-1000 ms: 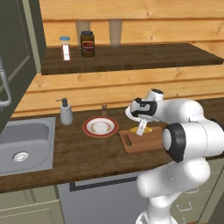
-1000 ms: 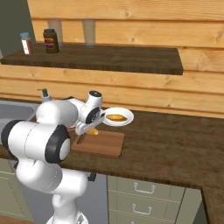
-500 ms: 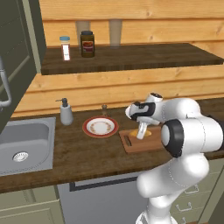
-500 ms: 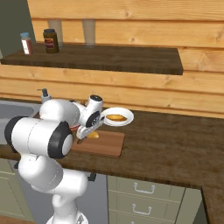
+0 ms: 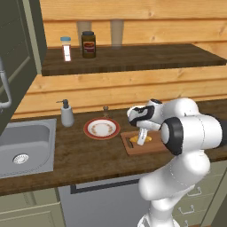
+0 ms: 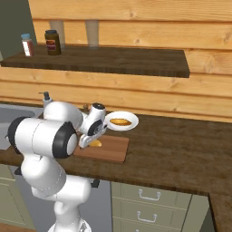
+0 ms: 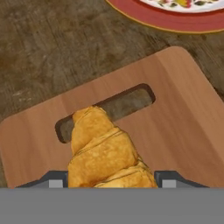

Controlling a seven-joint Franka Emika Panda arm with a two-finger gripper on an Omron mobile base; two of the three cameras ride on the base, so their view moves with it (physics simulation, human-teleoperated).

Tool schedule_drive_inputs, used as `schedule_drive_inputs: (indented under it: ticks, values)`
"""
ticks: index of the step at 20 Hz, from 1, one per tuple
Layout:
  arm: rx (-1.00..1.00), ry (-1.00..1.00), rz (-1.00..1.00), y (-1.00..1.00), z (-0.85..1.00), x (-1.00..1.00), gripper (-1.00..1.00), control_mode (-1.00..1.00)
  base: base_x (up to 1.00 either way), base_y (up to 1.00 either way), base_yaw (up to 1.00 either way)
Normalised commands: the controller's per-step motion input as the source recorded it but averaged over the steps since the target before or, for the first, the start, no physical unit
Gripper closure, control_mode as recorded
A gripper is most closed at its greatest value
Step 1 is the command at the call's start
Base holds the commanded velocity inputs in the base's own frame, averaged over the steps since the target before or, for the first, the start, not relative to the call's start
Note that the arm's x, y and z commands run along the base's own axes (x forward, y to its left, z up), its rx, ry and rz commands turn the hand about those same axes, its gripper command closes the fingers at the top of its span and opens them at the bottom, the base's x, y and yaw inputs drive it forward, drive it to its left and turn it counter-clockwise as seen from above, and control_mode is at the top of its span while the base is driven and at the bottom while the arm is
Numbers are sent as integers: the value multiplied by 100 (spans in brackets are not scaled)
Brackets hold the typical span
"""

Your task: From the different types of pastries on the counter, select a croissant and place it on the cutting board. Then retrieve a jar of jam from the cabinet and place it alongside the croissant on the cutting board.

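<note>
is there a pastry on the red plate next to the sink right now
No, the red plate beside the sink is bare; the croissant is over the cutting board.

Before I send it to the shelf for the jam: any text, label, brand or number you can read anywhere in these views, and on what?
No text is readable in any view.
Dark jar on the shelf: label shows as a reddish-yellow band, too blurred to read.
Small white bottle beside it: red band, no legible words.
Red-rimmed plate: floral pattern, no lettering.
Cutting board and croissant: unmarked.
</note>
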Motion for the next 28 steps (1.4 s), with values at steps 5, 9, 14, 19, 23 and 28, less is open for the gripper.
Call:
schedule_drive_inputs:
  ticks: [5,9,14,19,23,28]
  values:
    - [0,0,1,0,-24,7,100,-100,0,0,0]
    - [0,0,2,0,-14,1,100,-100,0,0,0]
    - [0,0,2,0,-17,0,100,-100,0,0,0]
    - [0,0,1,0,-15,0,-100,-100,0,0,0]
    - [0,-1,3,0,0,0,-100,-100,0,0,0]
    - [0,-1,5,1,21,0,-100,-100,0,0,0]
